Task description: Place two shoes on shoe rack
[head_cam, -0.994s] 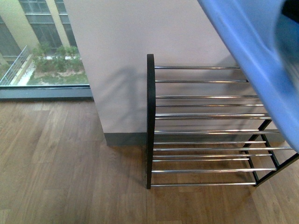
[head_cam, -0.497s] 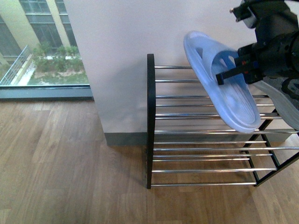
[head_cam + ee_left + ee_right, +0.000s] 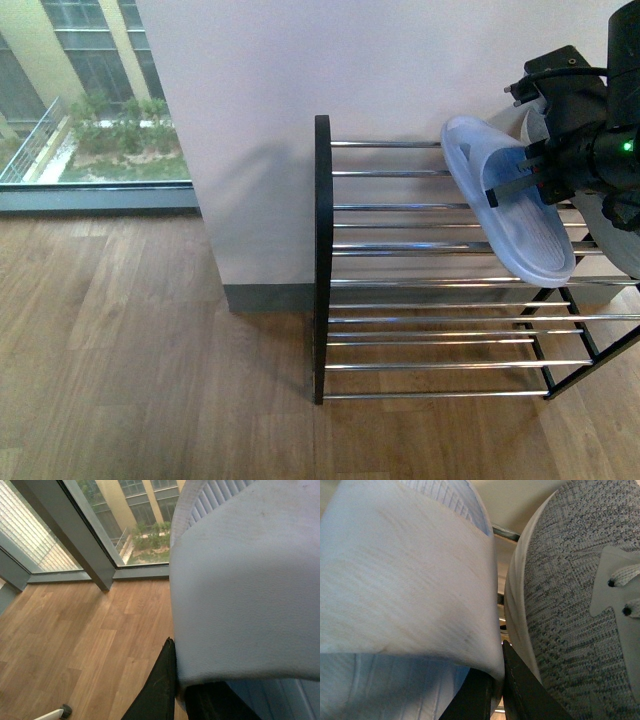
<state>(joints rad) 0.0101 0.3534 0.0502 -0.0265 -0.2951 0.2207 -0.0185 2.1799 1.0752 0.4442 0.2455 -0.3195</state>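
Note:
The black-framed shoe rack (image 3: 322,250) with chrome bars stands against the wall. Over its upper shelves at the right, my right gripper (image 3: 497,192) is shut on the strap of a blue slipper (image 3: 505,215), which hangs tilted with its toe down. In the right wrist view the gripper (image 3: 500,680) pinches that slipper's strap (image 3: 405,580), close beside a grey knit sneaker (image 3: 570,605) with a white sole. My left gripper (image 3: 177,690) is shut on the strap of another blue slipper (image 3: 240,595) above the wooden floor. The left arm is out of the front view.
A white wall (image 3: 300,90) backs the rack, with a window (image 3: 80,100) to its left. Wooden floor (image 3: 150,380) spreads in front. A grey shoe edge (image 3: 615,240) shows at the rack's right end. A chrome bar (image 3: 506,532) passes behind the slipper.
The blue slipper went from filling the upper right corner close to the camera to hanging farther off, lower, over the rack's upper bars, with the right arm behind it.

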